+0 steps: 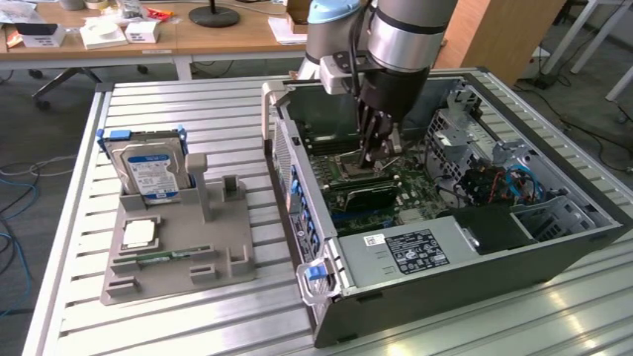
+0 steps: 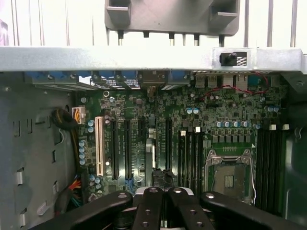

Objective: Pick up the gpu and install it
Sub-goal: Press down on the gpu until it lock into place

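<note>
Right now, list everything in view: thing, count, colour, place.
Table: one, silvery, slatted, under everything.
Computer case: one, dark grey, open, at the exterior view's right.
Motherboard: one, green, inside the case.
Power supply: one, silvery, inside the case.
Fixture tray: one, grey, at the exterior view's left.
Hard drive: one, silver with blue-white label, upright in the tray.
Processor chip: one, silvery, flat on the tray.
Memory stick: one, green, on edge in the tray.
Robot arm: one, grey, reaching into the case.
Pincer: one, black, shut, over the motherboard.

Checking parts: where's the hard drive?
On the exterior view's left, the hard drive stands upright in the grey holder, beside the open case.
</note>
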`<state>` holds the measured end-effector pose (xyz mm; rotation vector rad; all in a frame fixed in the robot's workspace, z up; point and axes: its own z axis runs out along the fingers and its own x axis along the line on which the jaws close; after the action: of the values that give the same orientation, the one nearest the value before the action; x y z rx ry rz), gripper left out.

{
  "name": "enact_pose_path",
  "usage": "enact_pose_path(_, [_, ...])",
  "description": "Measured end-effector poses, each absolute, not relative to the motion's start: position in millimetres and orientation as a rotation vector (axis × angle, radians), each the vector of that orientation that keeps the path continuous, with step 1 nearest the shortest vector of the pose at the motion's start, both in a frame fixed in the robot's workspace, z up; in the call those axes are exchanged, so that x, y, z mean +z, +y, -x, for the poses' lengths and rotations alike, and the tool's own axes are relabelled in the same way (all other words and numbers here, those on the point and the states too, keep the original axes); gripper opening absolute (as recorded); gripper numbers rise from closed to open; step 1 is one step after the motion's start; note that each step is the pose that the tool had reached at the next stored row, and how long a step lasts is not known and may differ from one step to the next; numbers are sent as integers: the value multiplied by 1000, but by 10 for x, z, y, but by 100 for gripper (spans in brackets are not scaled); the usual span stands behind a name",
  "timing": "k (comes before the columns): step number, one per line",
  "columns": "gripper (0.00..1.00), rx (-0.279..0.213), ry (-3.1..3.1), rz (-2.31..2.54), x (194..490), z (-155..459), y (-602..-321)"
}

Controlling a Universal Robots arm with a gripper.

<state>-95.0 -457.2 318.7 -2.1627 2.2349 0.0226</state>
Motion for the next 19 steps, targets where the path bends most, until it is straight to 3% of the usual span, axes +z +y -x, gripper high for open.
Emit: enact_pose_path(19, [10,23,2235,2162,3032,954,-4533])
